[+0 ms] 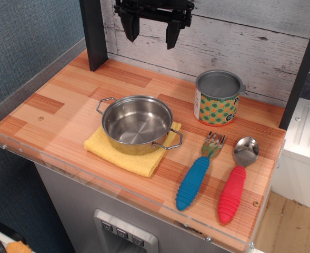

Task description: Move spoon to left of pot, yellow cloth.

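**Spoon at the right end of the counter, gripper high and empty**

In the single overhead view, you see the gripper (150,31) hanging at the top of the frame, in front of the white plank wall, well above the wooden counter (55,113); its two dark fingers (130,26) stand apart with clear space between them and nothing is held; it is well away from every item below.

Your spoon (238,179) lies flat near the counter's right front corner, silver bowl pointing toward the wall, ribbed red handle toward the front edge; just beside it on its left lies the fork (198,172) with the ribbed blue handle, roughly parallel, the two not touching.

The pot (137,124) sits upright near the middle of the counter, resting on the yellow cloth (124,155); the cloth shows past the pot at the front and sides; the pot looks empty inside. Behind the fork and spoon, near the wall, stands the dotted tin can (218,98), apart from the pot.
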Robot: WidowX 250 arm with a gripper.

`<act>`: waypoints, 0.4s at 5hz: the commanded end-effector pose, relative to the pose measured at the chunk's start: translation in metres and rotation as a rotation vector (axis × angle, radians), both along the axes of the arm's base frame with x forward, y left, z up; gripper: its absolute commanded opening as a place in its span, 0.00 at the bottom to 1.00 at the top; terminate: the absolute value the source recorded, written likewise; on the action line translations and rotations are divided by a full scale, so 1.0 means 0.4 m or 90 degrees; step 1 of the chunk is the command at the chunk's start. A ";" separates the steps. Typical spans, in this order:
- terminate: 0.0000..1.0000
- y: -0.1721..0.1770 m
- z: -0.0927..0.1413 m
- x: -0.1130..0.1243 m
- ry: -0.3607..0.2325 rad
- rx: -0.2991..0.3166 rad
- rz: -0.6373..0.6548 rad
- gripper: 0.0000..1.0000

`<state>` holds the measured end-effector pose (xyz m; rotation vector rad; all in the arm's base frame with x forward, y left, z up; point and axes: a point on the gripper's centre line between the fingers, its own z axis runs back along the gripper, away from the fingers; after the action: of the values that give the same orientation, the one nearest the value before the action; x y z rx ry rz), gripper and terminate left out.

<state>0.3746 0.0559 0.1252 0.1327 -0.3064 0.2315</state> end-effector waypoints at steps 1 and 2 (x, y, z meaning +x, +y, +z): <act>0.00 0.000 0.000 0.000 0.000 0.000 0.000 1.00; 0.00 -0.030 -0.005 -0.026 0.018 -0.040 -0.015 1.00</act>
<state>0.3604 0.0420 0.1013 0.0613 -0.2101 0.2210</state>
